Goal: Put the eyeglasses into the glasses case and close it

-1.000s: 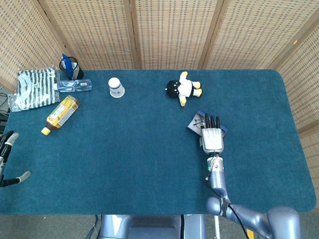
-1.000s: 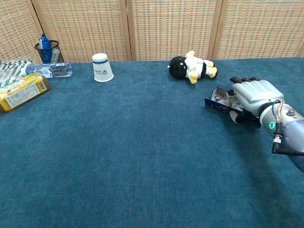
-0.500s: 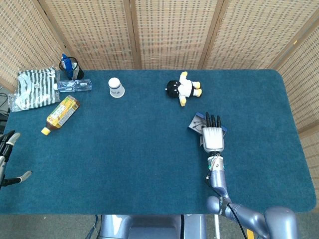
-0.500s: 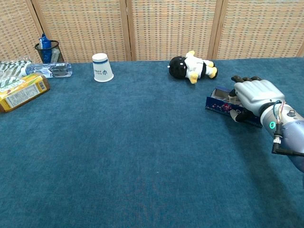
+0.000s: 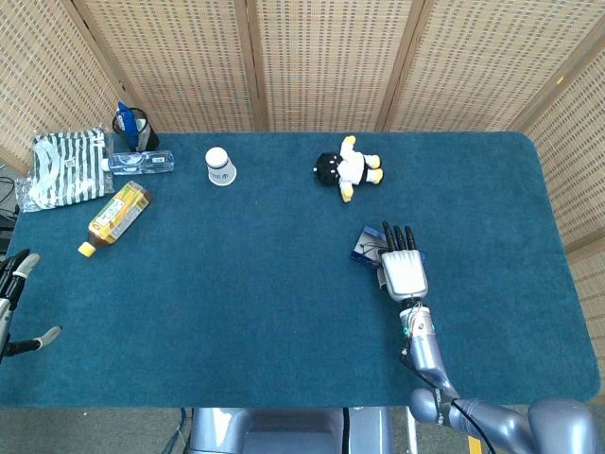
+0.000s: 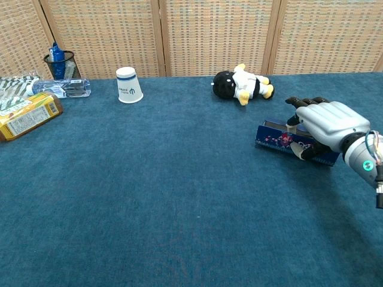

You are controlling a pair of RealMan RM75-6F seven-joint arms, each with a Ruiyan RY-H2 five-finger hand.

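The glasses case (image 6: 280,142) is dark blue with a flowered side and lies right of the table's middle; it also shows in the head view (image 5: 366,249). It is still open, and the eyeglasses show inside it in the head view. My right hand (image 6: 328,123) pinches the case's flowered near side between thumb and index finger; the head view shows the right hand (image 5: 404,265) covering most of the case. My left hand (image 5: 15,305) is at the table's near left edge, fingers apart, holding nothing.
A plush toy (image 5: 347,167) lies just behind the case. At the back left are an upturned paper cup (image 5: 219,166), a water bottle (image 5: 140,163), a yellow drink bottle (image 5: 115,217), a striped bag (image 5: 66,165) and a mesh pen holder (image 5: 133,126).
The case's flowered near side has tipped up in my right hand's grip, and the case is still open. The case and hand shifted slightly toward me. The left hand stayed put.
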